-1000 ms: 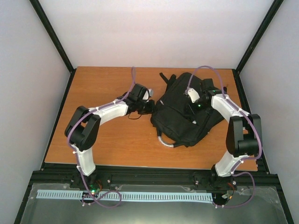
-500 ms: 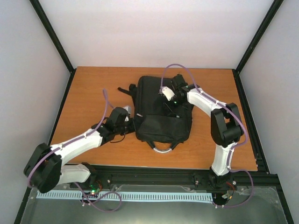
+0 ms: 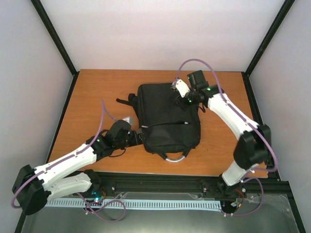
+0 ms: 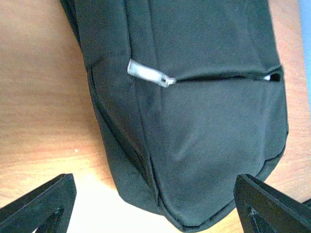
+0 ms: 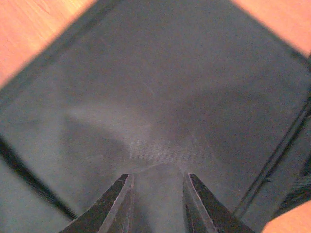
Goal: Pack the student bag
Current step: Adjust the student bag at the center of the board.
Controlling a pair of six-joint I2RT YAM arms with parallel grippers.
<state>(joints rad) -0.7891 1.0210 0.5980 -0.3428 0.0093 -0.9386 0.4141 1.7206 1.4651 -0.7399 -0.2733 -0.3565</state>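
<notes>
The large black rectangular fabric student bag (image 3: pixel 167 116) lies flat on the orange-brown wooden table (image 3: pixel 97 97), roughly at its middle, with its grey top handle loop (image 3: pixel 174 156) toward the arms' bases and its black shoulder straps (image 3: pixel 127 102) spilling off its left side. Across its upper face runs the front pocket zip (image 3: pixel 165 124), with a small silver metal pull (image 4: pixel 146 74) at the end nearer the bag's left edge; a slight gap shows at the other end, and I cannot tell whether the zip is fully shut. The left gripper (image 3: pixel 139 138) sits low at the bag's near-left corner, released, its 2 fingers spread wide to either side of that corner and holding nothing. The right gripper (image 5: pixel 159 177) is over the bag's far-right corner, fingers partly open above the black fabric, holding nothing. Nothing else lies around the bag, so the step in hand looks like sorting out the zip. The next move likely calls for the left gripper to line up on the silver pull, clench it squarely and draw it along the zip while the right gripper takes hold and keeps the fabric taut
</notes>
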